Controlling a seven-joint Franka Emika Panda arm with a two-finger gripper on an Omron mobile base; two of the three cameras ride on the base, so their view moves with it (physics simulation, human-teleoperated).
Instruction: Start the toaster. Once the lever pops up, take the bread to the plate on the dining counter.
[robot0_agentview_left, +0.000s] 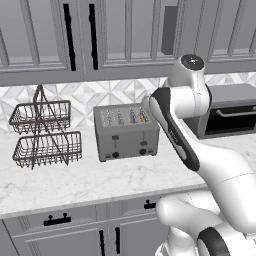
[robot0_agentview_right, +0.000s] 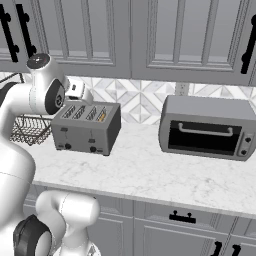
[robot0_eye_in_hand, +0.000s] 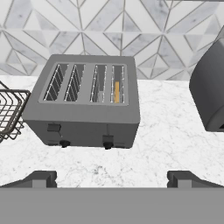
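The grey toaster (robot0_agentview_left: 126, 131) (robot0_agentview_right: 87, 127) (robot0_eye_in_hand: 85, 103) stands on the marble worktop against the tiled wall. In its rightmost slot sits the bread (robot0_eye_in_hand: 117, 92) (robot0_agentview_left: 142, 116) (robot0_agentview_right: 102, 116), sunk in with just a golden edge showing. The right black lever (robot0_eye_in_hand: 107, 138) sits lower than the left lever (robot0_eye_in_hand: 54, 127). My gripper (robot0_eye_in_hand: 113, 180) hangs open above and in front of the toaster, its fingers wide apart and holding nothing. In the right base view my hand (robot0_agentview_right: 76, 90) hovers over the toaster's back left corner. The plate and the dining counter are out of view.
A two-tier wire basket rack (robot0_agentview_left: 42, 132) stands left of the toaster. A grey toaster oven (robot0_agentview_right: 207, 127) (robot0_agentview_left: 230, 112) sits to its right. Upper cabinets (robot0_agentview_left: 100, 35) hang low overhead. Bare marble worktop (robot0_agentview_right: 150, 170) lies in front.
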